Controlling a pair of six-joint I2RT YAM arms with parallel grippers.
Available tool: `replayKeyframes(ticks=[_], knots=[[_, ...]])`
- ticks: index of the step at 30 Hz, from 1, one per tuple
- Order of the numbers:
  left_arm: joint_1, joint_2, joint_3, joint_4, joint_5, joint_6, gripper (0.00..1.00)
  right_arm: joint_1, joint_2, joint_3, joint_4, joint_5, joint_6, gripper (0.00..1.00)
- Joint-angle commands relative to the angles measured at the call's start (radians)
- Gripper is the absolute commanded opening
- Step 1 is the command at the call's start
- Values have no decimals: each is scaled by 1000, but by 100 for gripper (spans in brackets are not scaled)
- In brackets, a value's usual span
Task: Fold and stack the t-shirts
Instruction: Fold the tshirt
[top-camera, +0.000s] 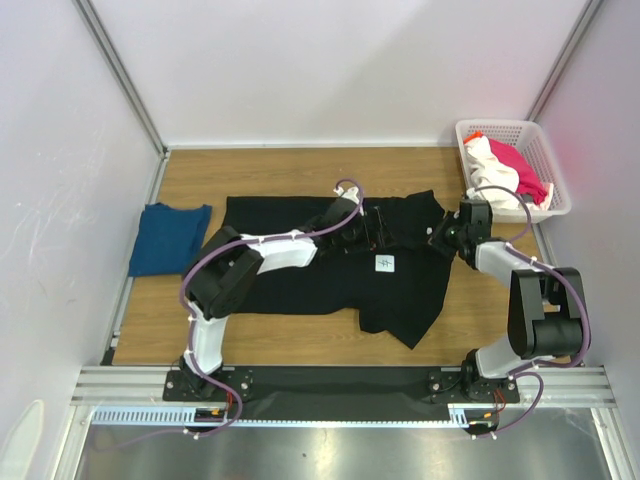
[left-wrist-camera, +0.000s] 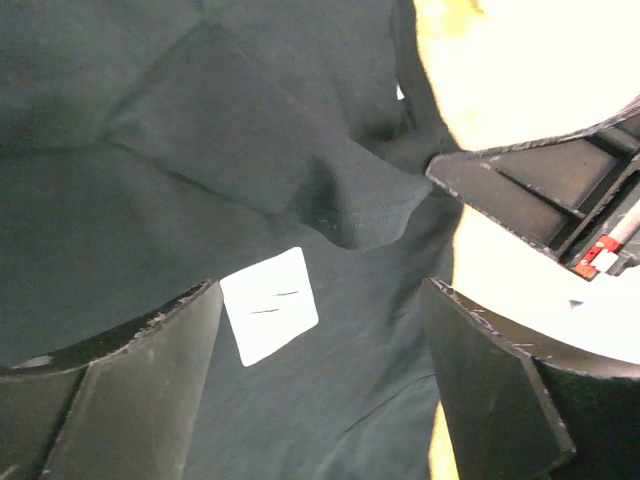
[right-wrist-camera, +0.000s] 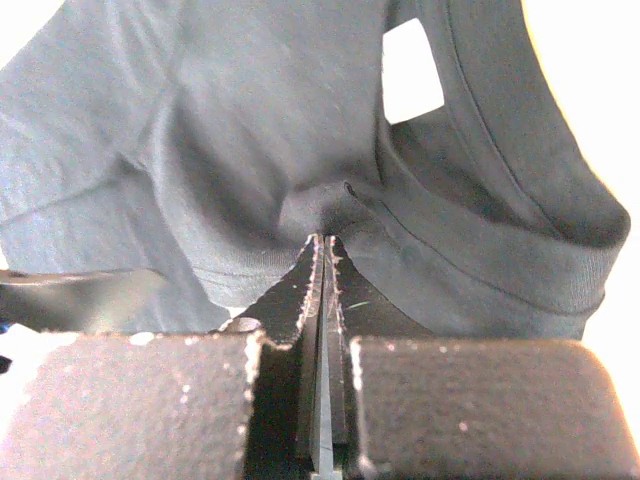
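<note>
Closest to the lens in the right wrist view, the right claw (right-wrist-camera: 322, 245) fills the lower edge, its body cut off by the frame. Beyond the cloth both wrist views blow out to white, so the table (top-camera: 280, 165) cannot be made out there. From above, the left arm (top-camera: 285, 250) lies across the black shirt (top-camera: 320, 275) and hides part of it, and both claws' dark tips are hard to pick out against the dark cloth. The white shirt (top-camera: 492, 168) and pink-red shirt (top-camera: 527, 178) sit bunched in the basket (top-camera: 500, 125), their shapes unreadable.

The right claw is closed tight, with a ridge of the black shirt pinched at its tips beside a stitched hem, at the shirt's right-hand edge. The left claw (left-wrist-camera: 318, 290) stands wide apart over the shirt's middle, holding nothing; a white tag (left-wrist-camera: 268, 303) lies between its fingers. Whether its tips touch the cloth I cannot tell.

The black shirt lies spread across the middle of the table, rumpled, one lower corner trailing toward the near right. A blue shirt (top-camera: 168, 238) lies folded flat at the left edge, well apart from it.
</note>
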Motion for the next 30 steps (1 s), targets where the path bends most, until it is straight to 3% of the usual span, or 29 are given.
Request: replayKeyframes(ticks=[1, 13, 20, 30], knots=[[-1, 31, -21, 140, 52, -161, 86, -5, -13, 69, 2, 17, -19, 0], [-11, 122, -116, 503, 37, -565, 85, -6, -16, 155, 5, 5, -4, 0], [-20, 189, -93, 660, -14, -660, 87, -6, -39, 172, -4, -14, -7, 0], [-36, 265, -86, 723, -43, -754, 88, -6, -35, 188, -9, -26, -13, 0]])
